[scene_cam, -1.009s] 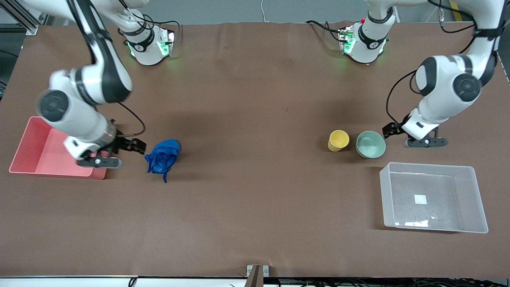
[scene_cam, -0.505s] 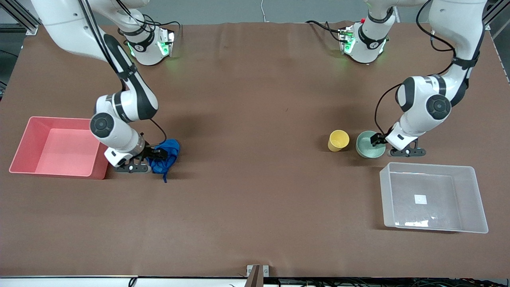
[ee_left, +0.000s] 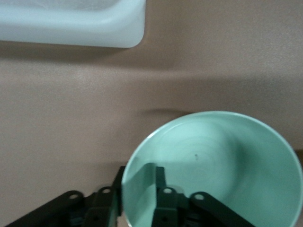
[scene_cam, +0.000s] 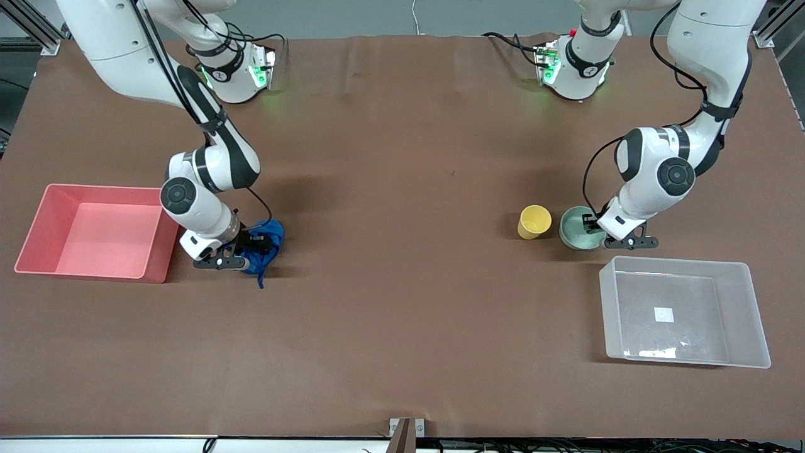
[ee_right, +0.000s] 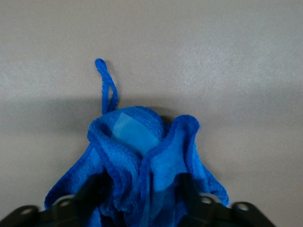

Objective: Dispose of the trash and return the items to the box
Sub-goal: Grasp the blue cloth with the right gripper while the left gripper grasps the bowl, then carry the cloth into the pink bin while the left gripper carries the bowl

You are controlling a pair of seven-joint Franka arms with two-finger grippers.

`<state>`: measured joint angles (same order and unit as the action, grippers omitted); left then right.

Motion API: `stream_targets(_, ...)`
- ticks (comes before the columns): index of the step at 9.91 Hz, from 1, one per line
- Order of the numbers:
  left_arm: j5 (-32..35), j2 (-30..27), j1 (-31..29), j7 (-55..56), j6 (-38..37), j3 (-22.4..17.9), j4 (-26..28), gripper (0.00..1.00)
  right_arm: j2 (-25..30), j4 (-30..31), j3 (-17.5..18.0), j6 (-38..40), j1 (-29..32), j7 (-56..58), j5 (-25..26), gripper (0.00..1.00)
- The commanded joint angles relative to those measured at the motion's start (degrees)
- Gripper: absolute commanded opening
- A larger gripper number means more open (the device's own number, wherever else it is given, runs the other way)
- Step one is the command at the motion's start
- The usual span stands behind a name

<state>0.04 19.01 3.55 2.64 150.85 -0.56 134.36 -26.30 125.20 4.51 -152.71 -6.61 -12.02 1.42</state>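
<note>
The blue wad (scene_cam: 269, 240) lies on the table beside the pink bin. My right gripper (scene_cam: 250, 249) is down at it and open, with a finger on each side of the wad (ee_right: 147, 156). The yellow cup (scene_cam: 534, 221) and the mint-green bowl (scene_cam: 573, 230) stand side by side, farther from the front camera than the clear tub (scene_cam: 755, 314). My left gripper (scene_cam: 592, 229) is open and straddles the bowl's rim (ee_left: 125, 175), one finger inside (ee_left: 160, 182) and one outside. The tub holds nothing but its white label.
The pink bin (scene_cam: 157, 255) stands at the right arm's end of the table, close to the right arm's wrist. A corner of the clear tub (ee_left: 71, 23) shows in the left wrist view, close to the bowl.
The right gripper moved from over the pink bin's edge across to the blue wad and now brackets it. The left gripper moved to the bowl and lowered over its rim.
</note>
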Motion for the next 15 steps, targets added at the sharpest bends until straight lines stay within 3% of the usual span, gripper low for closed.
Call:
stream_targets(1,0.3,-1.8,0.1,0.5,0.9,0.3,0.6,0.0,1.0,0.7,0.1,0.4,0.4,-2.3,0.7,0.01)
stream_targets(3,0.3,-9.9,0.0,0.3,-9.6,0.6,-0.1,0.0,1.0,-0.9,0.1,1.9,0.4,-2.7,0.7,0.01)
stream_targets(4,0.3,-13.2,-0.1,0.3,-15.4,0.6,-2.5,0.0,1.9,-4.1,0.1,9.1,0.3,-4.5,0.7,0.01)
stream_targets(6,-2.3,-11.1,-0.3,-0.4,-21.6,-0.2,-12.6,0.0,5.7,-12.0,-0.1,26.8,0.7,-5.8,0.7,0.01)
stream_targets(8,-2.8,-2.4,-1.1,-1.0,-22.5,-2.9,-26.0,0.0,11.9,-17.7,-1.2,39.9,4.0,-3.4,0.7,0.01)
stream_targets(10,-6.0,7.5,-1.9,-6.0,-23.2,-5.6,-38.8,0.0,16.7,-18.6,-11.5,44.3,4.4,11.2,0.7,0.01)
stream_targets(12,-13.2,14.9,-2.1,-15.6,-24.1,-9.7,-46.5,0.0,17.0,-17.5,-22.8,43.6,4.4,27.1,0.7,0.01)
stream_targets(13,-14.4,17.0,-2.1,-18.7,-24.1,-10.0,-46.8,0.0,17.0,-14.4,-26.3,40.1,4.5,31.1,0.7,0.01)
stream_targets(15,-15.4,20.9,-3.0,-22.7,-23.5,-11.0,-47.2,0.0,16.5,-6.6,-28.1,28.6,4.8,33.0,0.7,0.02)
